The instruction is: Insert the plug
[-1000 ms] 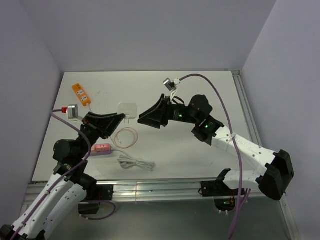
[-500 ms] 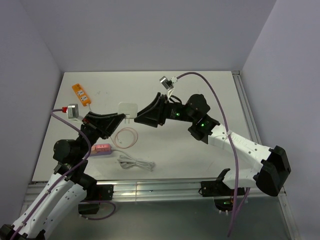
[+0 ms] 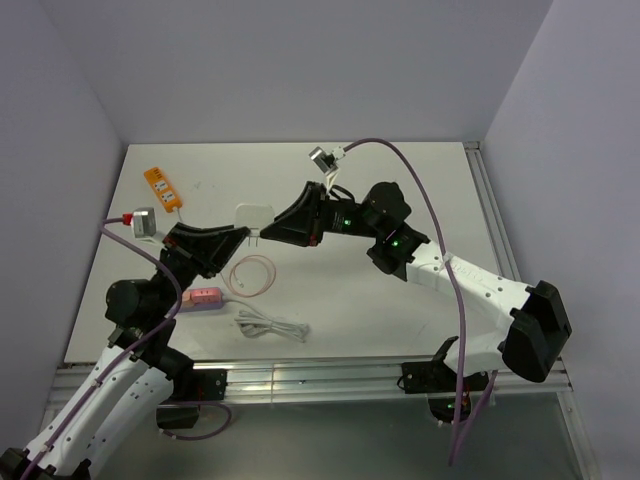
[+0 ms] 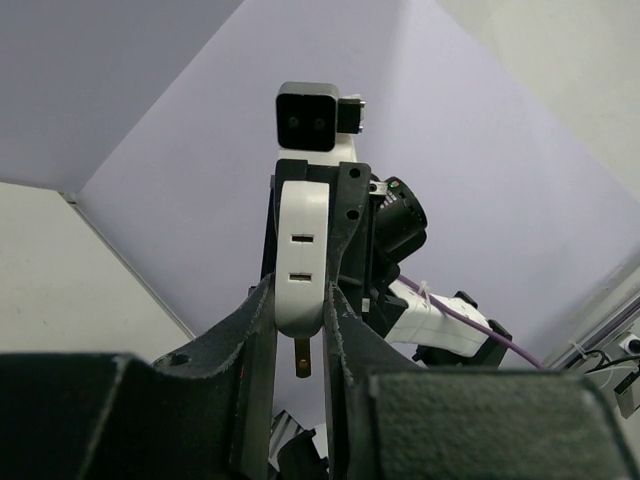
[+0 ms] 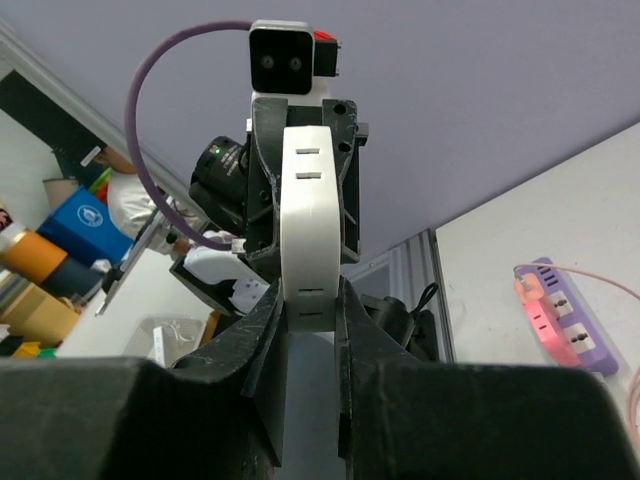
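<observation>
Table (image 3: pixel 400 290): orange strip (image 3: pixel 162 187) far-left, lilac strip (image 5: pixel 570 335) near-left, loose white cable (image 3: pixel 272 325) by the front edge.

Both arms meet over mid-table on one white adapter (image 3: pixel 252 216), which looks lifted off the surface.
- Left gripper (image 4: pixel 300 305): clenched on the adapter, one finger on each flat side.
- Right gripper (image 5: pixel 311 295): on the opposite end, fingers flush against both sides. I see no gap, so I read it as gripping too.
- The adapter's prong (image 4: pixel 302 358) pokes out below my left fingers, in free air.

Plug (image 5: pixel 526 291): the white adapter, in both hands. The salmon block sits at the end of the lilac strip, near-left on the table, well apart from the adapter. I can't tell from here whether it is lying on the strip or seated in it. Its cord (image 3: pixel 250 272) loops on the table between the strip and the adapter.

Progress, my read: early.
- Done: adapter held by both hands.
- Not done: plug not yet inserted, and the adapter slots I can see are empty.
- Left: hand the adapter to one gripper, free the other, keep hold of the plug, line its prongs with a strip's slot pair, push home.
</observation>
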Controlling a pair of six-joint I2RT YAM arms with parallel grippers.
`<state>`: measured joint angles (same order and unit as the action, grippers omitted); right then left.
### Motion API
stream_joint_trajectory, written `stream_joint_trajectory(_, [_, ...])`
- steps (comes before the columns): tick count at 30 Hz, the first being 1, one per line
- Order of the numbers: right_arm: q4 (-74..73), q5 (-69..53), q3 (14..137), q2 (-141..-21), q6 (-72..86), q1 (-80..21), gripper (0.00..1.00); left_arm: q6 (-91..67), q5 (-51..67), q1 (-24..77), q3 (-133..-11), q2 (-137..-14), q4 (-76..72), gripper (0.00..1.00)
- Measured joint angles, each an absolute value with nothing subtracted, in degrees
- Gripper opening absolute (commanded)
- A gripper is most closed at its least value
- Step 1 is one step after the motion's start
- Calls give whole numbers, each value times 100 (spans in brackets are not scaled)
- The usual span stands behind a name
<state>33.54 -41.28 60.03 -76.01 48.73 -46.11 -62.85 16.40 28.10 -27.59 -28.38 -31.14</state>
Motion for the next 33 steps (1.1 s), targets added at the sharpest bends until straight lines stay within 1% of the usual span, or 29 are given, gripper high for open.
stream_joint_trajectory(1, [3350,-4150,6014,-7601,4893,-4611,3,-6287,1660,2808,-2755,-2838,-3142,0])
stream_joint_trajectory(2, [3330,-4167,6040,-7605,4901,-4611,0,-6287,1664,2803,-2753,-2838,-3162,1])
stream_joint_trajectory(4, [3203,-4185,6141,-7616,4825,-4611,0,-6265,1669,2794,-2757,-2836,-3162,6])
stream_joint_trajectory(5, [3127,-4191,6176,-7618,4772,-4611,0,-6235,1671,2794,-2781,-2834,-3111,20])
stream_joint_trajectory(7, [3000,-4191,6217,-7612,4646,-4609,0,-6114,1684,2792,-2902,-2825,-2856,40])
stream_joint_trajectory(8, [2906,-4189,6246,-7607,4534,-4609,0,-5992,1688,2790,-2987,-2821,-2613,53])
stream_joint_trajectory(14, [2121,-4174,6307,-7529,3894,-4560,0,-5092,1728,2805,-3719,-2775,-821,72])
stream_joint_trajectory(19, [1669,-4379,6300,-7293,3487,-4294,0,-4386,1444,2805,-4265,-2480,333,74])
stream_joint_trajectory(20, [1599,-4449,6300,-7260,3411,-4261,0,-4254,1369,2805,-4370,-2427,517,70])
stream_joint_trajectory(22, [1420,-4654,6311,-7223,3199,-4200,0,-3997,1315,2805,-4613,-2370,849,64])
stream_joint_trajectory(25, [1072,-5019,6346,-7225,2912,-4185,0,-3699,1492,2805,-4930,-2436,1118,65])
stream_joint_trajectory(27, [790,-5336,6396,-7227,2694,-4185,0,-3457,1855,2805,-5264,-2644,1354,68])
stream_joint_trajectory(31, [268,-5848,6641,-7290,2265,-4187,0,-2906,2578,2805,-5929,-3356,1850,76])
stream_joint_trajectory(32, [209,-5959,6654,-7290,2193,-4187,0,-2801,2740,2808,-5983,-3483,1942,85])
stream_joint_trajectory(33, [158,-6034,6665,-7290,2130,-4191,0,-2670,2906,2805,-6016,-3629,2067,85])
